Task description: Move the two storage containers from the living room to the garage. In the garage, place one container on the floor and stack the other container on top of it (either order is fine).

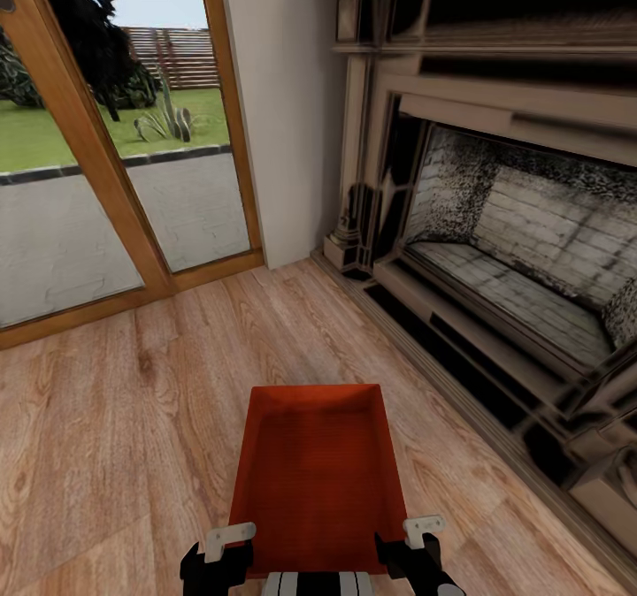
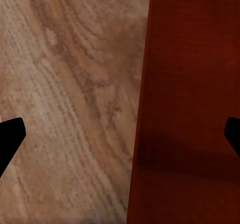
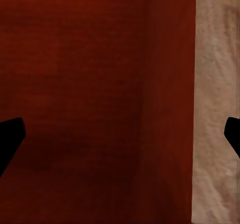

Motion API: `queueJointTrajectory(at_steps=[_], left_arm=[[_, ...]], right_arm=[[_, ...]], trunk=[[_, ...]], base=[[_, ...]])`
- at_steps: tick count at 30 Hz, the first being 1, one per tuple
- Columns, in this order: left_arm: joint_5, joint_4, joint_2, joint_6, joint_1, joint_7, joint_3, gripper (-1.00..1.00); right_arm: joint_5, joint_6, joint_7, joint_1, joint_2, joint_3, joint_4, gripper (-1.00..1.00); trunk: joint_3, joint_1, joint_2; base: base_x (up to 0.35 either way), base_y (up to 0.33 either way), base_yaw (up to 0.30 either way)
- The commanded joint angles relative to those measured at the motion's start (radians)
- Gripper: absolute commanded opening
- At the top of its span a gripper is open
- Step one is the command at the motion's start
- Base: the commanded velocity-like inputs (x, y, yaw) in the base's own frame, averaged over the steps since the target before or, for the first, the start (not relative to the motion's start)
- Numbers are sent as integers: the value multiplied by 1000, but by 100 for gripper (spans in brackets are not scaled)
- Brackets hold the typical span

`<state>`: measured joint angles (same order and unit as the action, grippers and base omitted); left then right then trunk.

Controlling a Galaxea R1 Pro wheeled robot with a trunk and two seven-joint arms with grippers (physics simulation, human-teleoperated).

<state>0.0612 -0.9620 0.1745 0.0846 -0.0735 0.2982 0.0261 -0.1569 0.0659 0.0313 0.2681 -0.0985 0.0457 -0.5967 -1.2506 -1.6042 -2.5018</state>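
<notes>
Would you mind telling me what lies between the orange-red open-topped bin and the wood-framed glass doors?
Only bare light wood-plank flooring lies between the orange-red bin and the wood-framed glass doors, as the head view shows.

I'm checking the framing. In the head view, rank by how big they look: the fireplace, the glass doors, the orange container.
1. fireplace, largest.
2. glass doors, a close second.
3. storage container, smallest, though it sits nearest the camera, so its look overstates its real size.
</notes>
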Motion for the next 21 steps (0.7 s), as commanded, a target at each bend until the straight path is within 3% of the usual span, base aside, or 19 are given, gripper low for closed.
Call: queueJointTrajectory(at_steps=[1,15,21], left_arm=[[6,-1,0,7,0,5,2,100],[7,-2,0,7,0,5,1,100],[7,-2,0,7,0,6,2,100]], right_arm=[[-9,3,3,0,-1,5,0,100],[-9,5,1,1,14,7,-1,100],[-9,5,2,0,18,43,-1,100]], trunk=[[-1,0,0],[-1,0,0],[-1,0,0]], base=[[0,0,0],[0,0,0],[0,0,0]])
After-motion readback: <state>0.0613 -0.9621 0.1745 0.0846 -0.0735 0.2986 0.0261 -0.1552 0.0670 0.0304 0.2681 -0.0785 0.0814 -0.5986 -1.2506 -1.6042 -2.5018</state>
